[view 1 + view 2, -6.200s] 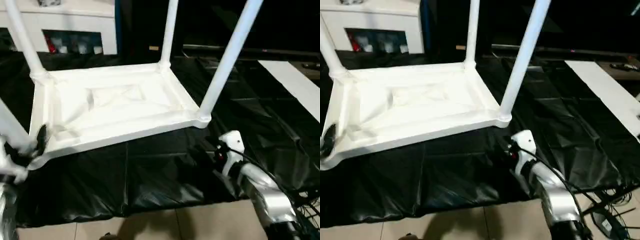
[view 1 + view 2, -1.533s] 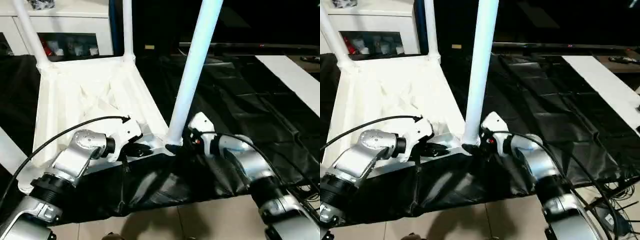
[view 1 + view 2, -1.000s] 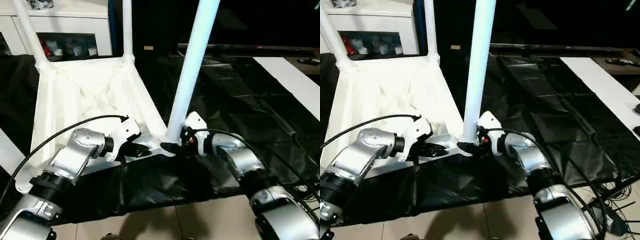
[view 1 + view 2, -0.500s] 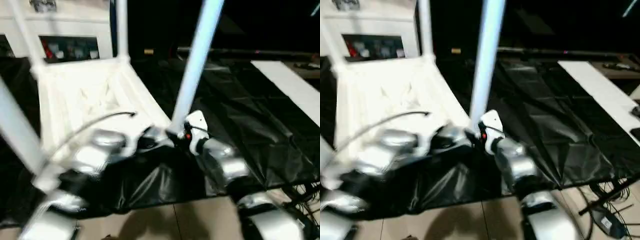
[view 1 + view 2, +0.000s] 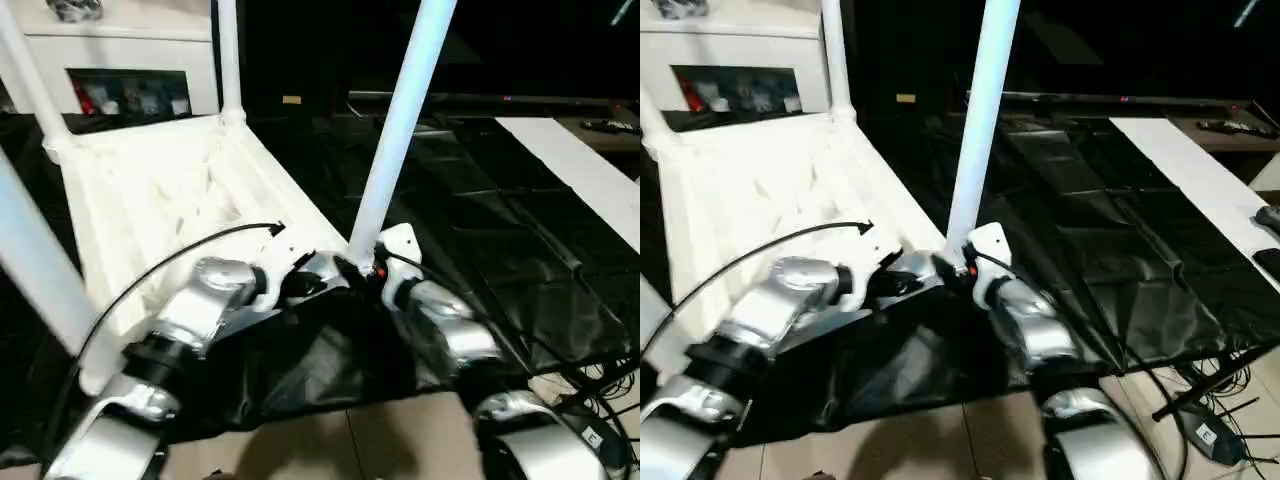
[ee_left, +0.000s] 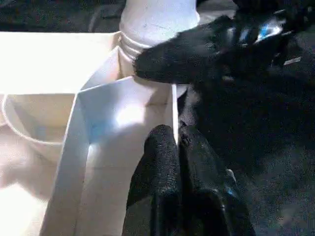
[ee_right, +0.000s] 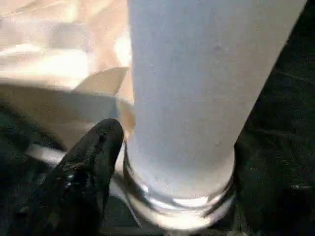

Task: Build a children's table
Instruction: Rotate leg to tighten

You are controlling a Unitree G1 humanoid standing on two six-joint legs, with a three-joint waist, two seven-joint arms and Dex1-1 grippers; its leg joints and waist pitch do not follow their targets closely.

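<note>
Right wrist view: right gripper (image 7: 162, 196) straddles upright leg (image 5: 390, 170) base (jaws wide); left gripper (image 6: 178, 142) pinches tabletop (image 5: 150, 200) rim beside

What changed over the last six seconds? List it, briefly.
Both arms moved in to the near right corner. The left gripper now pinches the tabletop rim there, and the right gripper sits at the base of that corner's leg. The tabletop is still upside down, legs up.

The white children's table (image 5: 160, 200) lies upside down on black sheeting, its tapered legs (image 5: 400, 130) pointing upward.
</note>
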